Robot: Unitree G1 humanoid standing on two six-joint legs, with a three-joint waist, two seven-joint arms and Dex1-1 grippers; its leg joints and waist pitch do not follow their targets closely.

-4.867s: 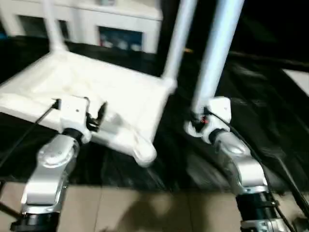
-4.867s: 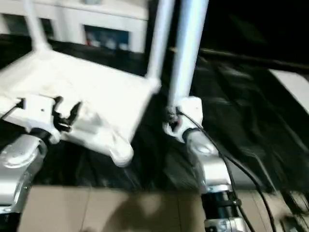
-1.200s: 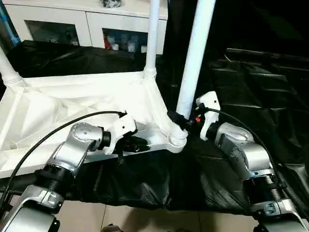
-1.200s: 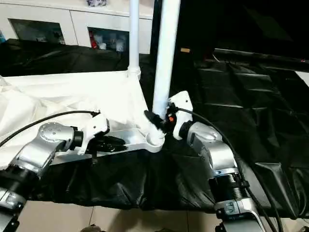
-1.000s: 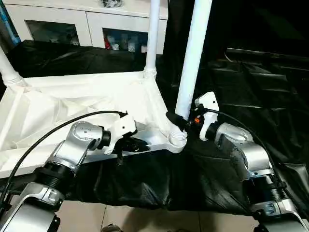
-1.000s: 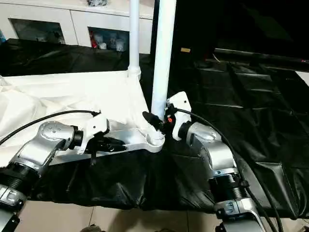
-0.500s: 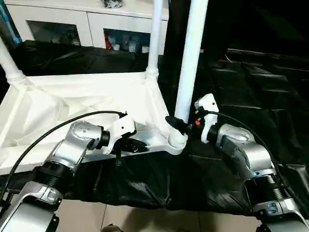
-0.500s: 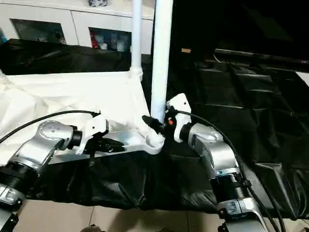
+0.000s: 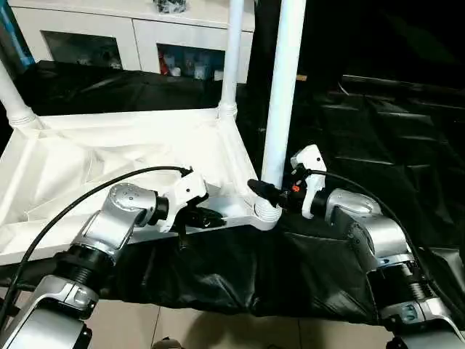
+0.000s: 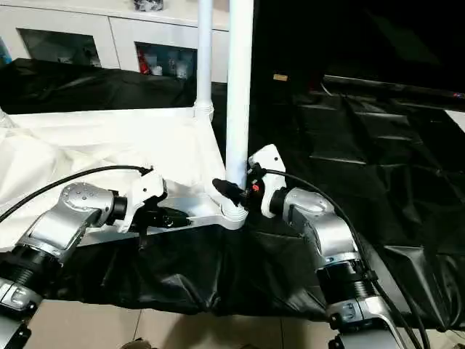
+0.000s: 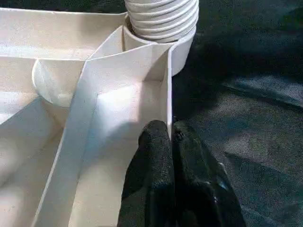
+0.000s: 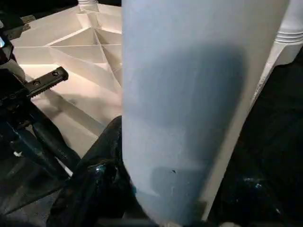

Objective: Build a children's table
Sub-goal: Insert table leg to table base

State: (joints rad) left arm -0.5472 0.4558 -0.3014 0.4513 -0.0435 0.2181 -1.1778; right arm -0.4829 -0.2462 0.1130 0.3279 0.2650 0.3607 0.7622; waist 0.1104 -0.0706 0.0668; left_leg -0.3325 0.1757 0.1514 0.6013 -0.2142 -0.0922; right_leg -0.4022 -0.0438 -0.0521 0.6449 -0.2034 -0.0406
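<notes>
The white table top (image 9: pixel 109 160) lies upside down on black sheeting (image 9: pixel 378 131), its ribbed underside facing up, and stretches away from both claws toward a white cabinet (image 9: pixel 131 33) with glass doors standing well beyond them. The nearest long edge of the top runs just in front of the left claw (image 9: pixel 211 216), whose two black fingers (image 11: pixel 156 156) are pressed nearly together on the thin upright wall of that edge, one finger inside the rim and one outside, so it pinches the rim narrowly. Right beside that claw's tips is the rounded corner socket (image 9: pixel 267 213), and in the left wrist view the ridged lower end of a leg sits in this socket just past the fingertips. That leg (image 9: pixel 282 87) stands close to upright from the socket, and the right claw (image 9: pixel 265 193) holds it low down, just above the socket, its jaws spread about halfway around the round tube; in the right wrist view the tube rises directly between that claw's fingers. A second leg (image 9: pixel 231 58) stands in the far corner socket, beyond the right claw along the short edge of the top, and a third leg (image 9: pixel 13 94) rises at the far corner well off to the left claw's side.
</notes>
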